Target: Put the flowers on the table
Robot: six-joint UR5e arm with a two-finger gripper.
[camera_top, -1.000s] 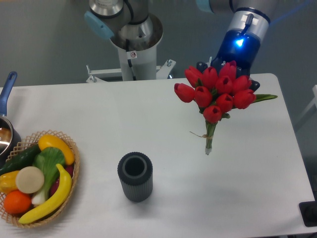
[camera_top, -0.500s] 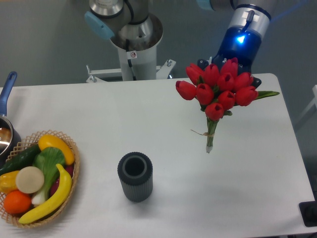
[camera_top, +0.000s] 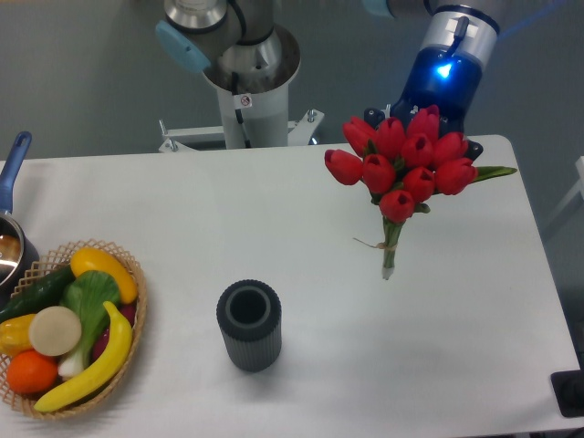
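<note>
The flowers (camera_top: pixel 401 167), a bunch of red tulips with green stems tied by thin string, hang blooms-up over the right side of the white table (camera_top: pixel 301 219). Their stem ends (camera_top: pixel 388 272) point down, well above the tabletop. My gripper (camera_top: pixel 418 137) sits behind the blooms under the blue-lit wrist (camera_top: pixel 444 78). Its fingers are mostly hidden by the tulips, and the bunch is carried in its grip.
A dark ribbed cylindrical vase (camera_top: pixel 249 324) stands upright at front centre. A wicker basket (camera_top: pixel 128 265) of fruit and vegetables sits at the front left, with a blue-handled pot (camera_top: pixel 11 182) behind it. The arm's base (camera_top: pixel 246 82) stands beyond the far edge.
The gripper and the flowers have shifted slightly to the right and a little upward. Nothing else has moved.
</note>
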